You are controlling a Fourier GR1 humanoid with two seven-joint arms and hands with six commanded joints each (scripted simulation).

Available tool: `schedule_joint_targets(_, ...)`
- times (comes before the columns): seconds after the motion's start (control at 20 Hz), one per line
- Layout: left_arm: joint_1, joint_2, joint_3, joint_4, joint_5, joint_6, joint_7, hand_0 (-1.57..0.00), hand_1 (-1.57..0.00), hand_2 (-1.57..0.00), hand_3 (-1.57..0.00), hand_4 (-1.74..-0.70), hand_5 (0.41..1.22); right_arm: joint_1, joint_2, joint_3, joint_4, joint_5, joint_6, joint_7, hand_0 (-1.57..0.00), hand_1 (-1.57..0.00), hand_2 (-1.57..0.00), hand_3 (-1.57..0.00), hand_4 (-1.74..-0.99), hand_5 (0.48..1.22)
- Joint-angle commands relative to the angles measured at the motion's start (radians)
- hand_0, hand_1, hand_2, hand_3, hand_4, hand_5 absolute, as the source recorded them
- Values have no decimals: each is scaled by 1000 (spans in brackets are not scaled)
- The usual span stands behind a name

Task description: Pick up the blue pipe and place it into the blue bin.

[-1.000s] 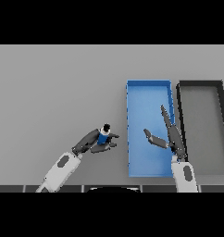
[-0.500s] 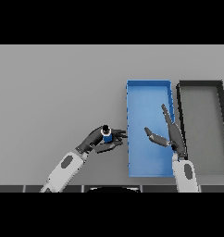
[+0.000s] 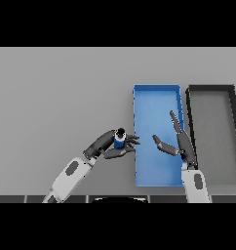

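The left hand [image 3: 109,145] has its fingers and thumb curled round the blue pipe [image 3: 119,140], a short blue piece with a dark cap or opening at its upper end, and holds it just beside the left wall of the blue bin [image 3: 137,146], about level with the bin's lower half. The tips of that hand's fingers reach the bin's left edge, but the pipe itself is outside the bin, over the grey table [image 3: 61,97]. The right hand [image 3: 181,144] is over the right part of the blue bin with its fingers straight and spread, thumb pointing left toward the middle of the bin, holding nothing. The blue bin is a long rectangular tray standing lengthways away from the robot. Just to its right, close alongside, stands a dark bin [image 3: 234,136] of much the same shape with a grey floor. I can see no label, brand mark or writing on the pipe, the bins or the arms; if the pipe carries any marking, it is too small to make out.
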Motion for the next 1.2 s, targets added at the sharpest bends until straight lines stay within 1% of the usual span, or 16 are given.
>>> schedule_joint_targets(0.0, 0, 4, 6, 0, 0, -5, -2, -1568, -1569, -1569, -1569, -1473, 1220, 1, -1, 0, -5, 0, 0, 4, 1, 1, 1, 1, -1124, 578)
schedule_joint_targets(0.05, 2, -5, 0, -3, -9, -4, 13, -1569, -1569, -1569, -1569, -1473, 1220, 1, -3, 0, -10, -1, 1, 9, 1, 1, 1, 1, -1122, 578)
schedule_joint_targets(0.2, 10, -4, 11, -11, -12, -15, 15, -1570, -1570, -1570, -1570, -1474, 1220, 11, -9, 0, -37, -8, 7, 17, 1, 1, 1, 1, -1133, 578)
schedule_joint_targets(0.3, 13, -9, 14, -4, -21, -23, 11, -1570, -1570, -1570, -1570, -1474, 1220, 3, -5, -2, -32, -12, 6, 36, 1, 1, 1, 1, -1185, 578)
schedule_joint_targets(0.35, 15, -10, 17, 2, -27, -27, 3, -1570, -1571, -1571, -1571, -1474, 1220, 9, -7, -4, -31, -11, 6, 31, 1, -3, 1, 1, -1191, 577)
schedule_joint_targets(0.4, 20, -13, 17, -6, -33, -26, -1, -1571, -1571, -1571, -1571, -1474, 1221, 12, -6, -9, -35, -28, 13, 13, 1, -11, -3, 1, -1194, 572)
schedule_joint_targets(0.45, 26, -5, 25, -2, -33, -35, -25, -1571, -1571, -1571, -1571, -1475, 1221, -3, -4, -18, -45, -65, 32, -2, 1, -19, -18, 1, -1178, 569)
schedule_joint_targets(0.55, 16, -14, 30, 6, -35, -46, -13, -1571, -1571, -1571, -1571, -1475, 1221, -24, -4, -39, -82, -164, 84, -54, 1, -17, -32, 1, -1172, 579)
schedule_joint_targets(0.6, 12, -20, 32, 7, -37, -49, 0, -1571, -1571, -1571, -1571, -1475, 1221, -24, -24, -41, -114, -201, 120, -68, 1, -14, -25, 1, -1175, 592)
schedule_joint_targets(0.65, 9, -26, 35, 9, -44, -44, 9, -1571, -1571, -1571, -1571, -1475, 1221, -41, -45, -43, -142, -237, 150, -58, 1, -11, -20, 1, -1169, 597)
schedule_joint_targets(0.75, 25, -18, 36, -13, -49, -52, 7, -1571, -1571, -1571, -1571, -1474, 1221, -71, -107, -34, -211, -286, 211, 3, 1, -6, -12, 1, -1165, 589)
schedule_joint_targets(0.8, 36, -15, 34, -20, -56, -56, 4, -1571, -1571, -1571, -1571, -1474, 1221, -79, -138, -34, -241, -329, 246, 39, 1, -5, -10, 1, -1171, 579)
schedule_joint_targets(0.9, 39, -22, 36, -19, -69, -56, 7, -1571, -1571, -1571, -1571, -1473, 1221, -118, -171, 7, -291, -354, 293, 116, 1, -3, -6, 1, -1185, 554)
schedule_joint_targets(1.0, 33, -23, 49, -13, -71, -64, 3, -1571, -1571, -1571, -1571, -1473, 1221, -161, -202, 37, -344, -369, 321, 157, 1, -1, -3, 1, -1205, 539)
schedule_joint_targets(1.05, 33, -22, 48, -15, -80, -68, 2, -1571, -1571, -1571, -1571, -1474, 1221, -171, -213, 54, -358, -379, 347, 157, 1, -1, -3, 1, -1219, 537)
schedule_joint_targets(1.15, 29, -31, 48, -11, -88, -78, 4, -1571, -1571, -1571, -1571, -1474, 1221, -210, -224, 88, -387, -405, 371, 206, 1, 0, -1, 1, -1246, 526)
